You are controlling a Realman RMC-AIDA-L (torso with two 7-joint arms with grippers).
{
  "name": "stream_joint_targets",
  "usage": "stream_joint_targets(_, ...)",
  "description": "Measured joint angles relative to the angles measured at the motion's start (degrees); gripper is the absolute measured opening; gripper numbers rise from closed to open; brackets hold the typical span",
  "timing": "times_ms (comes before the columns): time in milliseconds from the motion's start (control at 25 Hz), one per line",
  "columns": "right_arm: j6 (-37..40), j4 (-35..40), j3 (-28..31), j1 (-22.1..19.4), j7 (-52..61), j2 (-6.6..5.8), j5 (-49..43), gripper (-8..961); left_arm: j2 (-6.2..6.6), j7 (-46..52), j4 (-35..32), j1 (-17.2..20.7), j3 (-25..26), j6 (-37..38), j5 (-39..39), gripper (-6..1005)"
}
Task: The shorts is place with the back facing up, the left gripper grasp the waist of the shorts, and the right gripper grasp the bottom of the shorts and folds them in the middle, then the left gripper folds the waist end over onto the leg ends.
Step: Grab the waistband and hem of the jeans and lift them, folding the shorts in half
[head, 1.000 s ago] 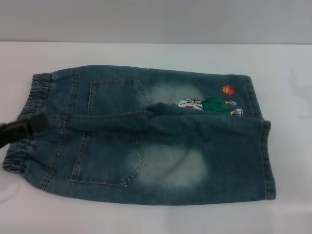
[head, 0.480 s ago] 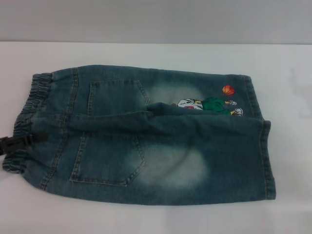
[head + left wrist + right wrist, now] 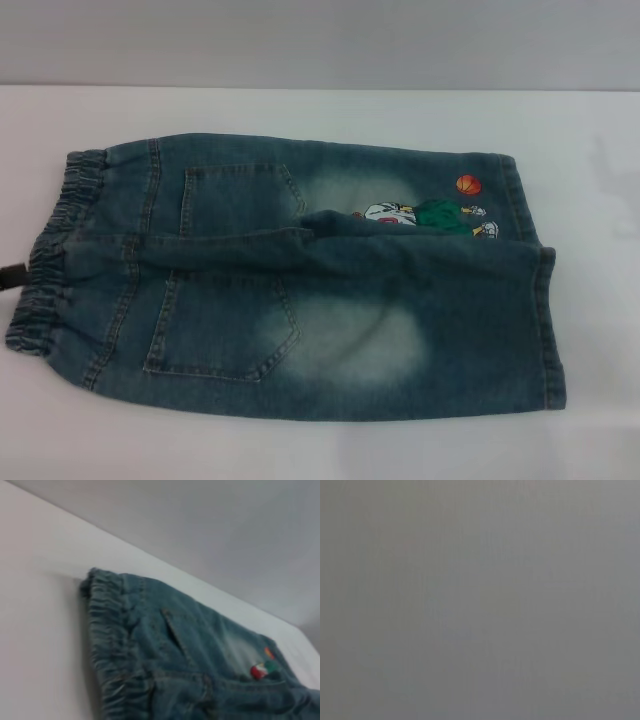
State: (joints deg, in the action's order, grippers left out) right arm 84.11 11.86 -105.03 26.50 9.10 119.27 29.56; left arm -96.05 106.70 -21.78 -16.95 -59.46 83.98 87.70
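The denim shorts (image 3: 300, 300) lie flat on the white table (image 3: 300, 450) with the back pockets (image 3: 225, 325) up. They are creased lengthwise, and the near leg overlaps the far one. The puckered waist (image 3: 50, 260) is at the left. The bottom with its straight leg ends (image 3: 545, 320) is at the right, near the cartoon print (image 3: 430, 215). Only a dark sliver of my left gripper (image 3: 8, 273) shows at the left edge, just off the waistband. The left wrist view looks along the waist (image 3: 107, 630) and shorts (image 3: 200, 670) from beside them. My right gripper is out of view.
Bare white tabletop surrounds the shorts, with a grey wall (image 3: 320, 40) behind the table's far edge. The right wrist view shows only a plain grey surface.
My left gripper has drawn back leftward off the waistband, from over the waist to nearly out of the head view. The shorts have not moved.
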Motion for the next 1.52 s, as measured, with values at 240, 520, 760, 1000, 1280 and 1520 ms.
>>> stream_joint_targets(240, 0.0, 0.0, 0.1, 0.1, -0.2, -0.11, 0.1, 711, -0.97, 0.5, -0.2, 0.2, 4.0, -0.1, 5.7, 780)
stream_joint_targets(520, 0.0, -0.1, 0.2, 0.6, -0.2, -0.24, 0.1, 712, -1.86, 0.5, -0.2, 0.0, 4.2, -0.9, 8.1, 779)
stream_joint_targets(760, 0.0, -0.1, 0.2, 0.6, -0.2, -0.27, 0.0, 711, -2.25, 0.9, -0.1, 0.1, 4.2, -3.0, 9.0, 779)
stream_joint_targets(1000, -0.6, -0.1, 0.2, 0.6, -0.2, -0.27, -0.1, 711, -2.21, 1.2, 0.0, 0.4, 4.3, -4.2, 9.0, 778)
stream_joint_targets(1280, -0.6, -0.1, 0.2, 0.7, -0.2, -0.27, -0.1, 712, -2.12, 1.4, -0.1, 0.7, 4.3, -4.9, 10.1, 778)
stream_joint_targets(1520, -0.6, -0.1, 0.2, 0.7, -0.2, -0.27, -0.1, 711, -2.61, 2.6, -0.4, 0.1, 4.4, -6.1, 13.3, 777)
